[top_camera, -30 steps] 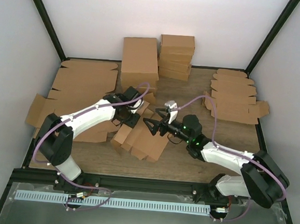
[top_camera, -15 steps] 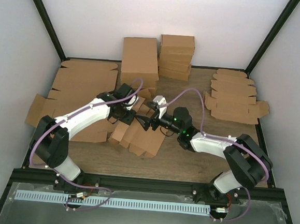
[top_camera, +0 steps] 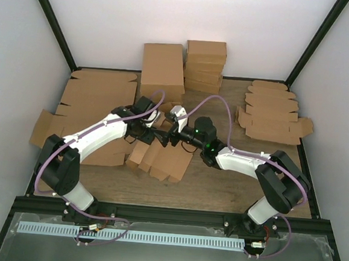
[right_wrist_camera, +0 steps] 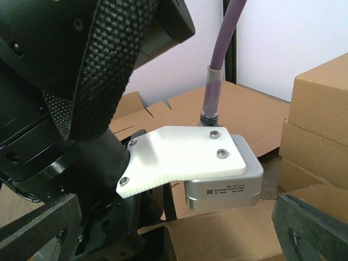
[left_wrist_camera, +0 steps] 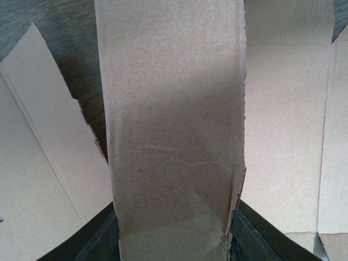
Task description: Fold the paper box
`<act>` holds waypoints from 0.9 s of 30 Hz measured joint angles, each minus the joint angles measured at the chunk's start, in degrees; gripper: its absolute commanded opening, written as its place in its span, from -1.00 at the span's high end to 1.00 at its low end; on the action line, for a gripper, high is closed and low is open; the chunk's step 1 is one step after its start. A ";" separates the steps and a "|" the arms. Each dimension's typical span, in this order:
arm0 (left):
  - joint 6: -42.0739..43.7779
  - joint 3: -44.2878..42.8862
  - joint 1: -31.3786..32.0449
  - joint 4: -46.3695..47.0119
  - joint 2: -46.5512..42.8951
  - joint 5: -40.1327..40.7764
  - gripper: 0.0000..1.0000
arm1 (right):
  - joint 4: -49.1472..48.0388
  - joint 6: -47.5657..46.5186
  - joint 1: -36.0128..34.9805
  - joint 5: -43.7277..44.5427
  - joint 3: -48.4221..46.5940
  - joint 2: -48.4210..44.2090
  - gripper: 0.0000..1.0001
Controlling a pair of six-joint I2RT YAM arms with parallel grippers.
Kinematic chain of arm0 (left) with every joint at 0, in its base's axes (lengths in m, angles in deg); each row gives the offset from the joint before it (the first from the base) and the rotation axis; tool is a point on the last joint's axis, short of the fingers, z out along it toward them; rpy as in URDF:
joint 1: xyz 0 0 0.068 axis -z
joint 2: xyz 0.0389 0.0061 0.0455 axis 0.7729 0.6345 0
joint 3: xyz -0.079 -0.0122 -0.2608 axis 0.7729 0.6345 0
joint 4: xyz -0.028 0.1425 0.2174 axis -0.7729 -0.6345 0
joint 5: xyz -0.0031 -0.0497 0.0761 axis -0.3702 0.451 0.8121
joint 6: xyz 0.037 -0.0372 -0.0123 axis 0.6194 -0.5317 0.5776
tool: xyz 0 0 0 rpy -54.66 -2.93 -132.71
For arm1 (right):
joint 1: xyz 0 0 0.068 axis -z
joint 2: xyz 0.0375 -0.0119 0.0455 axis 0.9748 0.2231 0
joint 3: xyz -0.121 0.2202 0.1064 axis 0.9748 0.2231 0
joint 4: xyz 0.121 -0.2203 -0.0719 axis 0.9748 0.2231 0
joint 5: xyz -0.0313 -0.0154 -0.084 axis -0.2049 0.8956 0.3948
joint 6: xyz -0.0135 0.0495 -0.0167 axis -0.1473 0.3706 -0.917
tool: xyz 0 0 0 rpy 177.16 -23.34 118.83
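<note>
With the paper box (top_camera: 160,156) lying half-formed at the middle of the bench (top_camera: 218,191), its flap (left_wrist_camera: 174,136) clamped in the left pincer (top_camera: 153,133) and the right pincer (top_camera: 165,139) spread apart close by, a flap fold was judged underway, with a push along the crease needed next.
</note>
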 measured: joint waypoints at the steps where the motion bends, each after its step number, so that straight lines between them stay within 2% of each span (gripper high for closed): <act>1: 0.00 0.00 -0.17 0.02 0.00 0.00 0.04 | 0.24 -0.20 0.00 -0.02 -0.31 0.09 -1.00; 13: 0.09 0.00 -1.31 2.14 0.00 -0.24 0.05 | 6.40 -5.07 0.00 1.46 -3.23 -0.87 -1.00; 27: 0.52 0.00 -1.33 2.16 -0.02 -0.39 0.05 | 7.69 -7.02 0.00 -1.84 -3.76 0.17 -1.00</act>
